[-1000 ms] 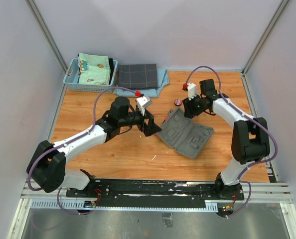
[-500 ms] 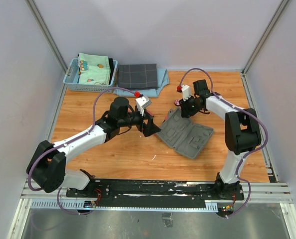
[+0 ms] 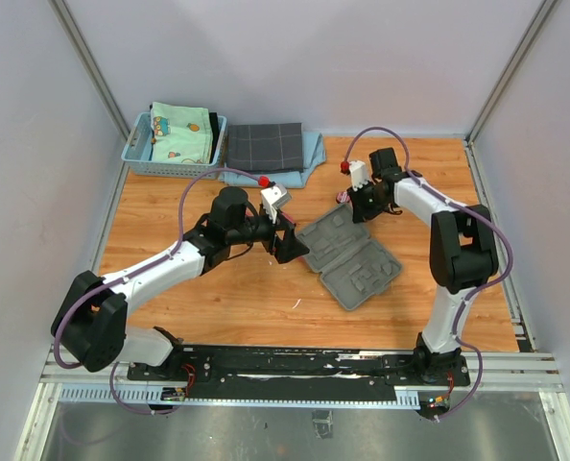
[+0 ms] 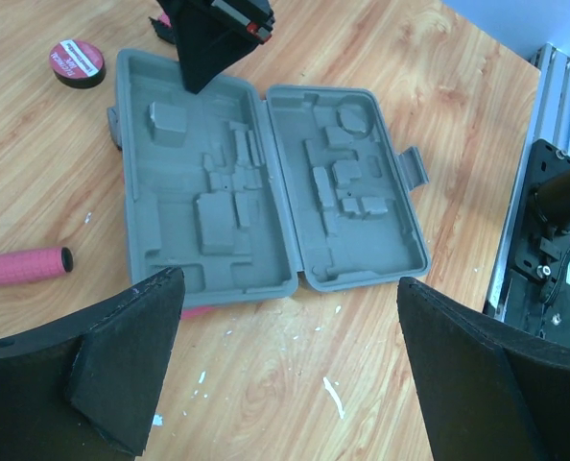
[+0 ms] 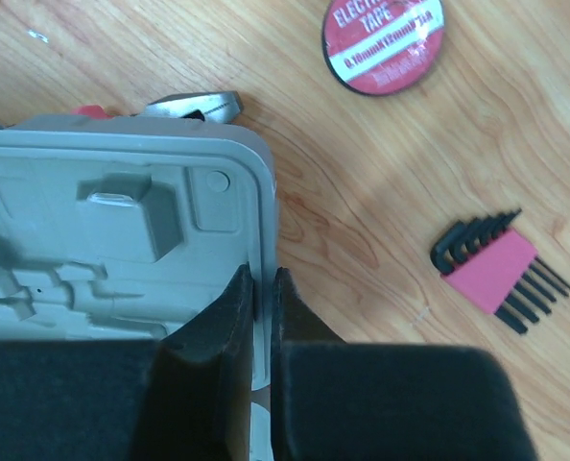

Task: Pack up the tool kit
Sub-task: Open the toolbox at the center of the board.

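The grey tool case (image 3: 350,254) lies open and flat on the table, both halves showing empty moulded slots in the left wrist view (image 4: 208,192). My right gripper (image 5: 264,283) is shut on the rim of the case's far half (image 5: 103,240); it also shows in the top view (image 3: 359,205). My left gripper (image 4: 290,355) is wide open and empty, well above the table at the case's near-left edge (image 3: 290,243). Loose tools lie round the case: a red-and-black tape roll (image 5: 381,40), a pink holder of hex keys (image 5: 491,269), pliers tips (image 5: 197,104) and a pink handle (image 4: 21,266).
A light blue basket (image 3: 141,154) with folded cloth stands at the back left. A dark checked cloth (image 3: 264,146) lies beside it on a blue cloth. White specks dot the wood near the left gripper. The rail (image 3: 314,365) runs along the near edge.
The open case has turned a little on the table. My right gripper moved down and closed on the rim. The left arm has not moved.
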Robot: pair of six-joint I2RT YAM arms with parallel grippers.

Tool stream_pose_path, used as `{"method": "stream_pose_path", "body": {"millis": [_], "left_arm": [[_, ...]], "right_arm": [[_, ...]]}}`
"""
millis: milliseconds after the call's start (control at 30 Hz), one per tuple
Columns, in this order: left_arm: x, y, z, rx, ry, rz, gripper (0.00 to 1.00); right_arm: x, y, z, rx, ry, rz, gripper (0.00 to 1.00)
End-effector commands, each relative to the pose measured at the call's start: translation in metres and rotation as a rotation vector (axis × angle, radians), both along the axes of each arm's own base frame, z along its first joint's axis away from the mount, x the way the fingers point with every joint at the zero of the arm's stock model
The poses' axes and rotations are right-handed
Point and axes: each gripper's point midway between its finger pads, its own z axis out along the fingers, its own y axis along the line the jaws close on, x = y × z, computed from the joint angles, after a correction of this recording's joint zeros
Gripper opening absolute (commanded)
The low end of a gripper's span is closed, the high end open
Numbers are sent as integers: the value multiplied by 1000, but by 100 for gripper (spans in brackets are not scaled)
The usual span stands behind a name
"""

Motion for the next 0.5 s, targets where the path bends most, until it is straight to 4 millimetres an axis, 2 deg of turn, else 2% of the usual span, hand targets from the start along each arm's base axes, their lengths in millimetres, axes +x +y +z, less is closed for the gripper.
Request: {"method": "stream_pose_path", "body": {"millis": [0, 233, 333, 467], "left_arm": [[2, 1, 8, -22, -20, 1, 96], [2, 0, 9, -30, -13, 3, 96], [2, 0, 10, -35, -9, 2, 96], [3, -2, 11, -45, -4, 4, 96]], "right_arm": [[-4, -10, 39, -16, -8, -143, 1], [-28, -39, 71, -41, -51, -368, 1], [-39, -59, 88, -55, -69, -480, 1], [-54, -88, 97, -61, -49, -633, 1]]}}
